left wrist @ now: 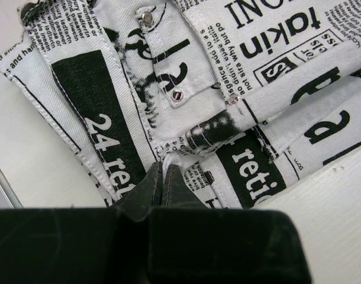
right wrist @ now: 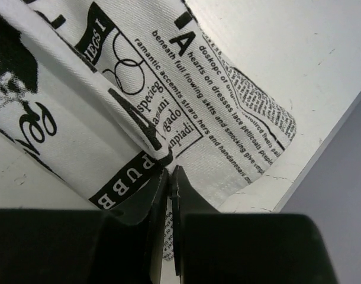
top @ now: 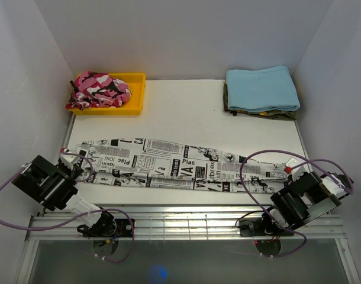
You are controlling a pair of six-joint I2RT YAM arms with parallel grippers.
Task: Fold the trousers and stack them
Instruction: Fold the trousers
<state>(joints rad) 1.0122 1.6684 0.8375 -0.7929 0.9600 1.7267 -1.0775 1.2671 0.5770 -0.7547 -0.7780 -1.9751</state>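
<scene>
Top external: garment (top: 99,89) in tray (top: 138,94); trousers (top: 168,165) outstretched

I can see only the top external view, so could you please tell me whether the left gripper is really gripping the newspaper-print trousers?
Observer: Yes. The left wrist view shows the left gripper pinched shut on a fold of the long white fabric trousers printed with black newspaper-style text, just below three small silver snaps.
Operator: Thank you. Is the right gripper gripping them too?
Observer: It is. In the right wrist view the right gripper is shut on the cloth at the end of a leg, with the hem corner lying close to the edge of the white table.
</scene>
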